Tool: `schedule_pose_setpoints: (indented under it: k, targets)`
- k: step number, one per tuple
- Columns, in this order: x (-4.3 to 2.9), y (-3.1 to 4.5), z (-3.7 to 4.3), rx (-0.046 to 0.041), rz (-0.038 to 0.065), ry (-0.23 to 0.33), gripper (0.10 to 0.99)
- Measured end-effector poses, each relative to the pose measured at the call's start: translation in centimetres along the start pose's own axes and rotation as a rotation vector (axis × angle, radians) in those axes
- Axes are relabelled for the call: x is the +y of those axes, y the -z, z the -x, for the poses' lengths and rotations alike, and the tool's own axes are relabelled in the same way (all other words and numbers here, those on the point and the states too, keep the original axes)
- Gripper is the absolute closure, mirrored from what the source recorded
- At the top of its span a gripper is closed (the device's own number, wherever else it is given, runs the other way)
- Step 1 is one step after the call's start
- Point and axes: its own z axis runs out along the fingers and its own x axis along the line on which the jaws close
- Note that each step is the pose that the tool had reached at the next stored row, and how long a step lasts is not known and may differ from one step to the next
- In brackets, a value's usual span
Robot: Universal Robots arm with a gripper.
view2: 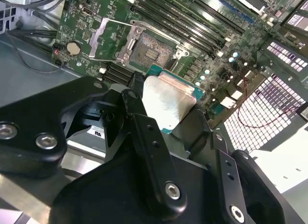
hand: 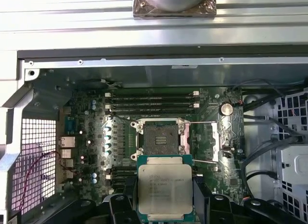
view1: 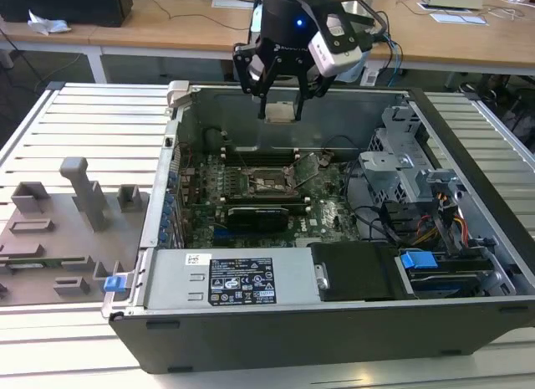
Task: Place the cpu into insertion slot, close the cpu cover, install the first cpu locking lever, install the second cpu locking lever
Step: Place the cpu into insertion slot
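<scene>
My gripper (view1: pixel 280 100) hangs above the open computer case and is shut on the cpu (view1: pixel 280 113), a flat square chip with a pale silver top. Both wrist views show the cpu (hand: pixel 163 189) (view2: pixel 168 99) clamped by its edges between the black fingers (hand: pixel 201 197). The insertion slot (hand: pixel 161 138) (view2: pixel 149 51) (view1: pixel 269 185) lies bare on the green motherboard, below and just ahead of the chip, its dark centre exposed. The cpu cover (hand: pixel 215 137) (view2: pixel 102 37) is swung open to one side of the slot. Thin locking levers (hand: pixel 204 161) stand away from the socket.
Long memory slots (hand: pixel 154 101) run beside the socket. A black card (view1: pixel 259 215) sits in front of it. The power supply (view1: pixel 234 280) and drive cage (view1: pixel 401 163) crowd the case. A grey fixture tray (view1: pixel 67 226) lies at the exterior view's left.
</scene>
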Motion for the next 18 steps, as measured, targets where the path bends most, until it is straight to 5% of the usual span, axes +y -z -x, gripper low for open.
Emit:
schedule_pose_setpoints:
  k: [18]
  targets:
    - [-0.1,-1.16,0.02,0.0,0.0,0.0,0.541]
